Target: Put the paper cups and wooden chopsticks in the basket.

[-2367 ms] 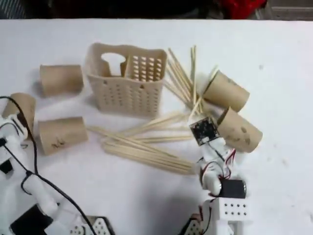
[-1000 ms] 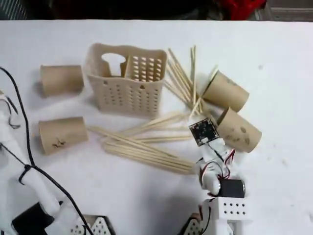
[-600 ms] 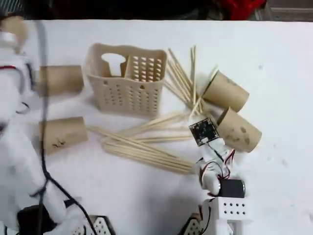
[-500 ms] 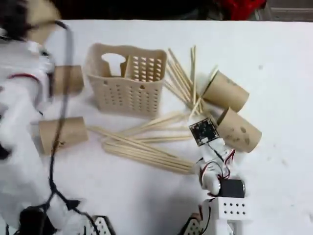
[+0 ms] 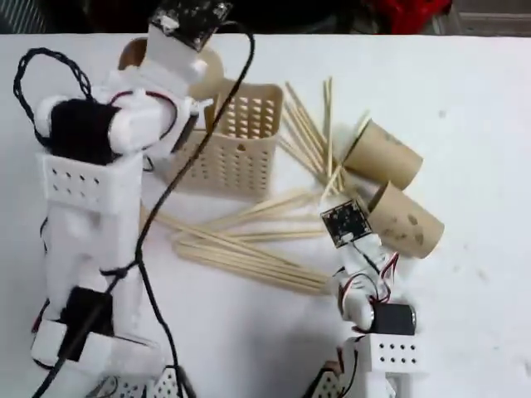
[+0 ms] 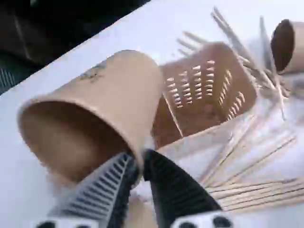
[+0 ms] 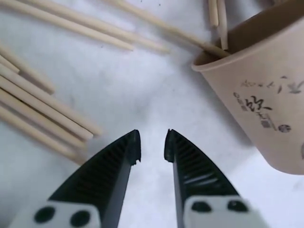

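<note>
— Where the left jaws close, what sits between them?

— The wall of a paper cup [image 6: 95, 109], clamped right at its mouth. The cup is tilted and raised off the worktop [image 6: 156, 19].

— And the basket?

— The basket [image 6: 209, 90] stands upright just beyond the held cup, its open top showing. From the high view the cup overlaps the basket's far left corner.

— The right jaws?

— They are narrow, a slim gap with nothing in it, low over a bare patch of worktop.

— What lies around them?

— Wooden chopsticks [image 7: 47, 109] lie flat to one side. A second cup [image 7: 266, 95] lies on its side on the other, chopstick tips at its mouth. Neither touches the right jaws.

— Farther out?

— In the high view a farther cup [image 5: 383, 155] lies on its side just beside the second one. Fanned chopsticks [image 5: 311, 133] spread between that cup and the basket. A loose bundle [image 5: 249, 253] of more sticks lies in front of the basket, near the right arm.
</note>
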Controlling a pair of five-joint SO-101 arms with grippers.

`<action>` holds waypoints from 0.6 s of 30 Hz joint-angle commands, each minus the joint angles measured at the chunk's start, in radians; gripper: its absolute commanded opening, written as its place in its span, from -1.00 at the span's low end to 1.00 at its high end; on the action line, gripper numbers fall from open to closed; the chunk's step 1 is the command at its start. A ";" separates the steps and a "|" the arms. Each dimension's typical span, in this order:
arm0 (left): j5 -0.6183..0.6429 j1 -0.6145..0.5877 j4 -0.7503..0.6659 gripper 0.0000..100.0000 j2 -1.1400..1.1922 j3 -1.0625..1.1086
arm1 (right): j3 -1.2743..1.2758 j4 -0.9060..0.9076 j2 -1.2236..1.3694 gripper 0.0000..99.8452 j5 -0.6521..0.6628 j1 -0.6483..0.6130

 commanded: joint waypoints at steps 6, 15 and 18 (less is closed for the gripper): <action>-0.095 -0.067 0.000 -0.96 0.012 0.060 | -0.006 -0.016 -0.007 -0.82 -0.005 0.002; -0.153 -0.074 -0.002 -0.95 0.005 0.095 | -0.006 -0.016 -0.007 -0.82 -0.005 0.002; -0.155 -0.073 -0.020 -0.87 0.007 0.095 | -0.006 -0.016 -0.007 -0.82 -0.005 0.002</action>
